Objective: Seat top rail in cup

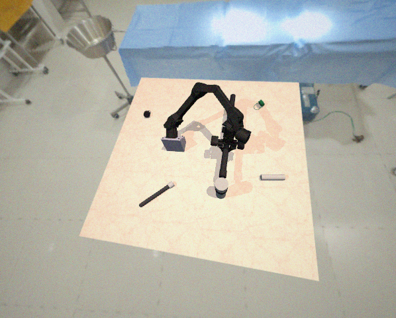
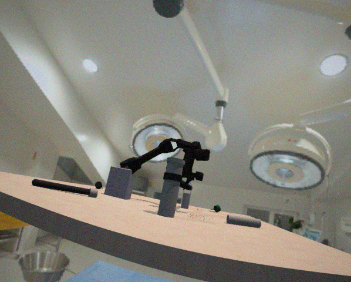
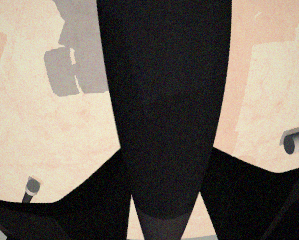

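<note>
The big grey post stands upright, its pale cap on top. The black brace band is around it, high up, a little below the cap. The black top rail runs from the back of the table to the post's upper part. Its near end meets the post's outline; the rail-end cup is not plain, so I cannot tell how deep the end sits. My gripper is shut on the rail, partway along it. A smaller post stands behind; its loop cap is not clear.
The arm's grey-purple base block is left of the rail. A black rod with a pale end lies front left, a pale tube right. A green piece and a black round piece lie farther back.
</note>
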`<state>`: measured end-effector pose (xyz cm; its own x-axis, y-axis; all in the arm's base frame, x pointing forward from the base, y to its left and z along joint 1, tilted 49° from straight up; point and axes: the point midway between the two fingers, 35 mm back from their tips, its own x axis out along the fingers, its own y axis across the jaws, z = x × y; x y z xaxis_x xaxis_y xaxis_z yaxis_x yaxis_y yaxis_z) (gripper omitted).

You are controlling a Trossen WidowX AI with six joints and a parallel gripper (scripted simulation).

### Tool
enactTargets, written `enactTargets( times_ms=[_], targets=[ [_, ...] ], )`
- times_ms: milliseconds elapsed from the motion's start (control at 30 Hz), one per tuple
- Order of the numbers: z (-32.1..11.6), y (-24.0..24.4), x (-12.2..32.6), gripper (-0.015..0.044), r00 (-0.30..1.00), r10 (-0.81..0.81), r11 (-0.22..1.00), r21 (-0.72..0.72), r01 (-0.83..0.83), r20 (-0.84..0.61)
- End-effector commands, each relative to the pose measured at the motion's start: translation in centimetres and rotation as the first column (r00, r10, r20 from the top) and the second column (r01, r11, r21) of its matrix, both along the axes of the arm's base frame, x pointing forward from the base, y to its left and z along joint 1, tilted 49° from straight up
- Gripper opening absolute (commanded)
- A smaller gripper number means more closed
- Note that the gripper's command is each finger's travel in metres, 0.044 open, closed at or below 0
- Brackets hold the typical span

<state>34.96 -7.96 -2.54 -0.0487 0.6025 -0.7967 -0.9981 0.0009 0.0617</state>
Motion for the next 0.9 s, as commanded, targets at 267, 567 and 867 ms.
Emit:
enactTargets(
  times_ms=[267,567,867],
  targets=[
    [0.0,-0.64,-0.01,0.0,1.0,-0.003,1.0,-0.012,0.003,0.002],
    [-0.01,-0.75,-0.01,0.0,1.0,-0.003,1.0,-0.013,0.003,0.002],
    [-0.02,-0.85,-0.01,0.0,1.0,-0.003,1.0,-0.014,0.003,0.002]
  ],
)
